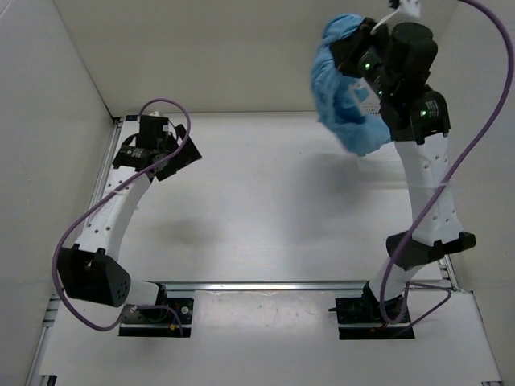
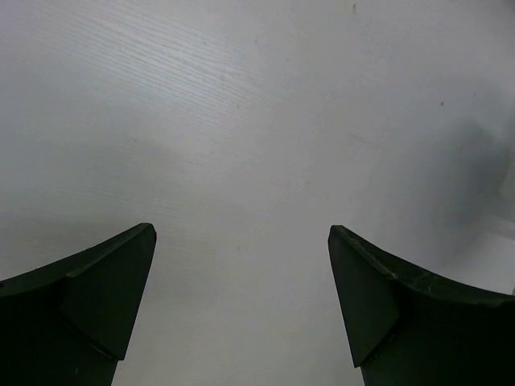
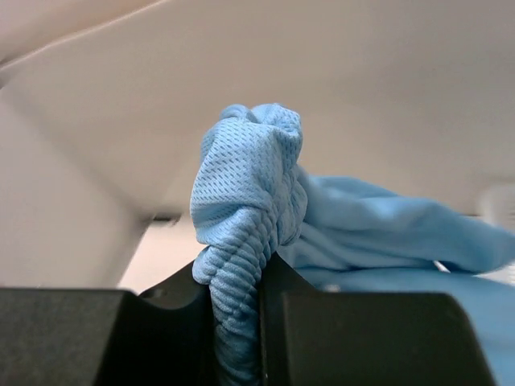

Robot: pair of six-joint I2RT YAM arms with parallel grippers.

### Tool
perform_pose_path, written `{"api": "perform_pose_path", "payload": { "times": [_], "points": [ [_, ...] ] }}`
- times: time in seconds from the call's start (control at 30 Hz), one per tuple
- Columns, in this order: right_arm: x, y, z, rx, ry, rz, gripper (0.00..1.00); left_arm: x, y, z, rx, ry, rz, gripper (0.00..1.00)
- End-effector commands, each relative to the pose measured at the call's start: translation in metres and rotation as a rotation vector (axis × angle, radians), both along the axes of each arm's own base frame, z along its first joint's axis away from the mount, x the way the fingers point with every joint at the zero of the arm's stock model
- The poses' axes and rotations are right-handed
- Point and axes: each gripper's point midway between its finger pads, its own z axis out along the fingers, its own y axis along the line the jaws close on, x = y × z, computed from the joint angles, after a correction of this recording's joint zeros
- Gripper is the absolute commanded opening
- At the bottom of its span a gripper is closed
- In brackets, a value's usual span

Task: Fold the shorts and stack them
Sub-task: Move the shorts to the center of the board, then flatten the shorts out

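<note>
White walls box in a white table [image 1: 265,209], and high over its far right corner hangs the pair of shorts [image 1: 342,88]: light blue, bunched into a loose bundle, well clear of the surface. A scrap of white at the very top is part of the right pincer. The right pincer [image 3: 259,277] has its jaws clamped on a gathered ridge of the fabric, ribbed like a waistband, and the wrist view shows the rest of the cloth trailing off to one side. That arm is reared up tall to carry it. Across the way, the left pincer [image 2: 241,237] hovers low near the far left corner, jaws spread wide, only bare table showing between them. So this reads as the lift and carry, with no fold begun: nothing is flat, nothing is lined up. The next move calls for bringing the bundle down toward the middle of the table. Then the free pincer needs a second hold along the waistband or a leg hem, so the two can draw the cloth out smooth before any crease goes in.
</note>
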Motion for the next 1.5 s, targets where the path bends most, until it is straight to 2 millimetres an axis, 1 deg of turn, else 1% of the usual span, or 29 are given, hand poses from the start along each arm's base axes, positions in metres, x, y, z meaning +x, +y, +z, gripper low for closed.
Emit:
{"api": "perform_pose_path", "payload": {
  "times": [0.0, 0.03, 0.1, 0.17, 0.2, 0.27, 0.3, 0.33, 0.37, 0.43, 0.47, 0.53, 0.6, 0.63, 0.67, 0.7, 0.73, 0.77, 0.8, 0.83, 0.87, 0.9, 0.93, 0.97, 1.0, 1.03, 1.07, 1.37, 1.47],
  "points": [
    [-0.016, 0.053, -0.035, -0.087, 0.074, 0.14, 0.0, -0.009, 0.014, 0.066, -0.076, -0.173, 0.036, 1.0],
    [-0.031, 0.079, -0.037, -0.093, 0.076, 0.193, 0.0, -0.013, 0.027, 0.086, -0.073, -0.231, 0.062, 1.0],
    [-0.056, 0.105, -0.049, -0.11, 0.104, 0.271, 0.0, -0.023, 0.046, 0.111, -0.066, -0.309, 0.105, 1.0],
    [-0.072, 0.116, -0.056, -0.099, 0.117, 0.325, 0.0, -0.03, 0.069, 0.124, -0.044, -0.348, 0.16, 1.0],
    [-0.07, 0.123, -0.089, -0.131, 0.184, 0.335, 0.0, -0.032, 0.076, 0.133, -0.043, -0.373, 0.18, 1.0],
    [-0.069, 0.127, -0.125, -0.158, 0.26, 0.335, 0.01, -0.039, 0.084, 0.137, -0.032, -0.384, 0.179, 1.0],
    [-0.061, 0.118, -0.167, -0.194, 0.35, 0.307, 0.15, -0.04, 0.082, 0.135, -0.038, -0.375, 0.17, 1.0],
    [-0.055, 0.112, -0.183, -0.186, 0.385, 0.298, 0.32, -0.041, 0.08, 0.135, -0.035, -0.375, 0.15, 1.0],
    [-0.046, 0.108, -0.213, -0.199, 0.454, 0.299, 0.56, -0.042, 0.078, 0.128, -0.042, -0.353, 0.14, 1.0],
    [-0.022, 0.07, -0.257, -0.169, 0.581, 0.216, 1.0, -0.039, 0.067, 0.106, -0.062, -0.292, 0.069, 1.0],
    [-0.019, 0.057, -0.291, -0.166, 0.699, 0.199, 1.0, -0.036, 0.063, 0.091, -0.07, -0.241, 0.047, 1.0],
    [-0.015, 0.028, -0.314, -0.116, 0.784, 0.16, 1.0, -0.038, 0.047, 0.066, -0.084, -0.163, -0.026, 1.0],
    [-0.023, 0.011, -0.309, -0.128, 0.749, 0.116, 1.0, -0.045, 0.03, 0.031, -0.088, -0.061, -0.076, 1.0],
    [-0.036, 0.004, -0.33, -0.145, 0.786, 0.094, 1.0, -0.051, 0.022, 0.019, -0.102, -0.026, -0.095, 1.0],
    [-0.047, -0.002, -0.319, -0.151, 0.748, 0.086, 0.96, -0.054, 0.015, 0.005, -0.101, 0.009, -0.116, 0.96],
    [-0.054, -0.002, -0.324, -0.147, 0.745, 0.094, 0.8, -0.062, 0.001, -0.008, -0.11, 0.047, -0.149, 0.76],
    [-0.075, -0.005, -0.342, -0.149, 0.79, 0.111, 0.55, -0.073, -0.009, -0.029, -0.129, 0.106, -0.16, 0.66],
    [-0.085, -0.002, -0.351, -0.131, 0.814, 0.133, 0.44, -0.081, -0.017, -0.04, -0.136, 0.143, -0.173, 0.57],
    [-0.098, 0.001, -0.363, -0.109, 0.852, 0.151, 0.36, -0.089, -0.025, -0.047, -0.146, 0.162, -0.185, 0.51],
    [-0.114, 0.007, -0.369, -0.096, 0.872, 0.18, 0.29, -0.111, -0.043, -0.07, -0.168, 0.247, -0.211, 0.49],
    [-0.142, 0.016, -0.4, -0.077, 0.96, 0.237, 0.21, -0.119, -0.05, -0.078, -0.179, 0.265, -0.218, 0.54],
    [-0.153, 0.024, -0.408, -0.031, 0.978, 0.263, 0.21, -0.127, -0.059, -0.084, -0.2, 0.281, -0.231, 0.68],
    [-0.165, 0.029, -0.413, -0.001, 0.988, 0.286, 0.27, -0.147, -0.067, -0.106, -0.212, 0.359, -0.221, 0.89],
    [-0.19, 0.032, -0.439, 0.01, 1.058, 0.308, 0.65, -0.159, -0.075, -0.114, -0.248, 0.4, -0.243, 0.99],
    [-0.201, 0.04, -0.445, 0.062, 1.087, 0.329, 0.84, -0.166, -0.079, -0.123, -0.284, 0.422, -0.253, 0.99],
    [-0.201, 0.043, -0.449, 0.089, 1.075, 0.334, 0.93, -0.173, -0.081, -0.14, -0.313, 0.464, -0.231, 0.99],
    [-0.213, 0.048, -0.46, 0.09, 1.106, 0.353, 1.0, -0.176, -0.082, -0.145, -0.326, 0.476, -0.227, 0.99],
    [-0.219, 0.084, -0.485, 0.066, 1.161, 0.434, 1.0, -0.189, -0.08, -0.181, -0.266, 0.562, -0.213, 0.99],
    [-0.22, 0.093, -0.494, 0.066, 1.178, 0.452, 0.89, -0.192, -0.087, -0.193, -0.271, 0.588, -0.22, 0.99]
  ]
}}
